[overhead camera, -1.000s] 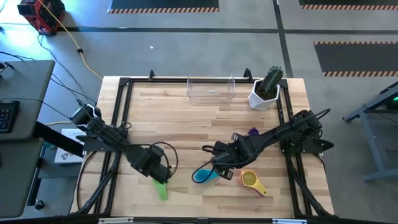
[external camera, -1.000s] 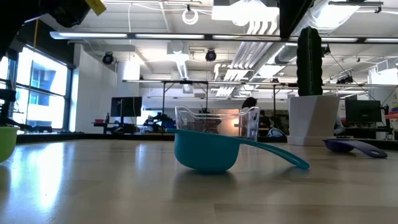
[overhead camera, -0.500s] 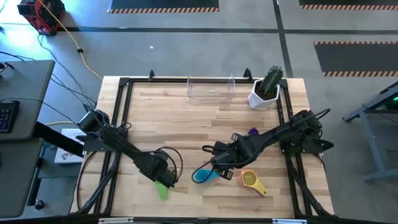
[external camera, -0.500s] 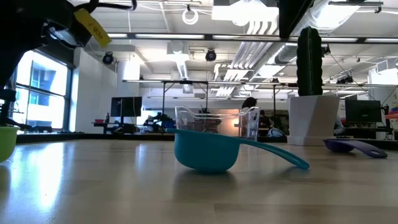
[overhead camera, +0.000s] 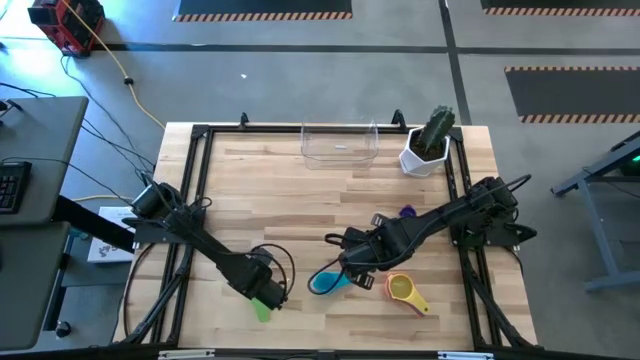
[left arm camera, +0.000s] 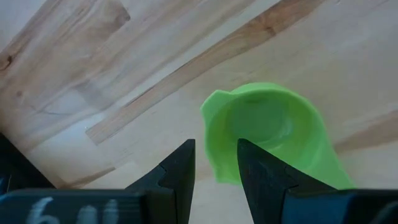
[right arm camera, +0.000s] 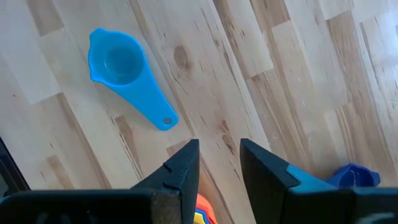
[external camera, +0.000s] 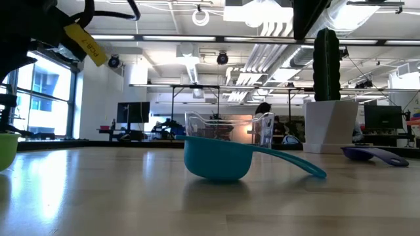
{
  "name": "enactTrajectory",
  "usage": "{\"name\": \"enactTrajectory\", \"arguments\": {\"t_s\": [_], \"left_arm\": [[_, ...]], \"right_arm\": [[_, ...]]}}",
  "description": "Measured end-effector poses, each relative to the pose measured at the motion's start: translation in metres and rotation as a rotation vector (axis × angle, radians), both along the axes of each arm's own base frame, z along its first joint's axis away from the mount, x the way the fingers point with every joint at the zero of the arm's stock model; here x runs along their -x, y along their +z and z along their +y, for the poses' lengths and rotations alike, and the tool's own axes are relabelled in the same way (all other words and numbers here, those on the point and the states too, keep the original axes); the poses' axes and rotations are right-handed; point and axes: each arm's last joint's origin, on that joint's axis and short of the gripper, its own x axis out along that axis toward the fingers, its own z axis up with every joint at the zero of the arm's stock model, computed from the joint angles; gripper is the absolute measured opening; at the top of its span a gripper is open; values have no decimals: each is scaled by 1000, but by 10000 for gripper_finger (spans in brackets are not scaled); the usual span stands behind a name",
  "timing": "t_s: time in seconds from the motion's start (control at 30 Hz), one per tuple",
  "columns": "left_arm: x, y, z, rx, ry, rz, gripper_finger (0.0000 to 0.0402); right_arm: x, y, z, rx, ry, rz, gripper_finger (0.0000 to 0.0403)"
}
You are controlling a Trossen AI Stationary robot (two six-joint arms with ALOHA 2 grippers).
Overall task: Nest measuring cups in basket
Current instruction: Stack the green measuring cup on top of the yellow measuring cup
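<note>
Nearest the counter's (overhead camera: 300, 205) front edge, the left hand (left arm camera: 214, 168) hangs just above the green cup (left arm camera: 273, 137), fingers parted and gripping nothing. The right hand (right arm camera: 217, 165) hovers empty by the teal cup (overhead camera: 325, 282) and yellow cup (overhead camera: 403, 290), fingers likewise apart. At the far edge the basket (overhead camera: 340, 145) looks empty, I think, so no cups have gone in yet.

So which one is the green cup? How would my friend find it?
Start at the wooden table and go to its near edge on the left arm's side. There the left claw hovers right over the green cup. It is the only green scoop; the blue and yellow ones lie further right.
</note>
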Motion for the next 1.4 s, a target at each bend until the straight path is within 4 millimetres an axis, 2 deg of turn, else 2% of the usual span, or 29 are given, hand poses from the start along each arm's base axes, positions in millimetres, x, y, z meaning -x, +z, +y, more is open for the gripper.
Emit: {"name": "enactTrajectory", "arguments": {"t_s": [0.23, 0.63, 0.83, 1.0, 1.13, 1.4], "left_arm": [[-2, -8, -2, -8, -3, 18, 110], [-2, -9, -1, -21, -12, 13, 110], [5, -22, 3, 6, -3, 60, 110], [6, -23, 3, 3, -6, 61, 108], [5, -23, 4, 0, -3, 58, 87], [3, -23, 7, 2, -9, 55, 12]], "right_arm": [[-1, 0, 0, -2, 1, -5, 108], [-1, 0, 0, -3, 2, -7, 108], [-1, 0, 0, -3, 2, -7, 108], [-1, 0, 0, -3, 2, -7, 108], [-1, 0, 0, -3, 2, -6, 108], [-1, 0, 0, -1, 7, -5, 108]]}}
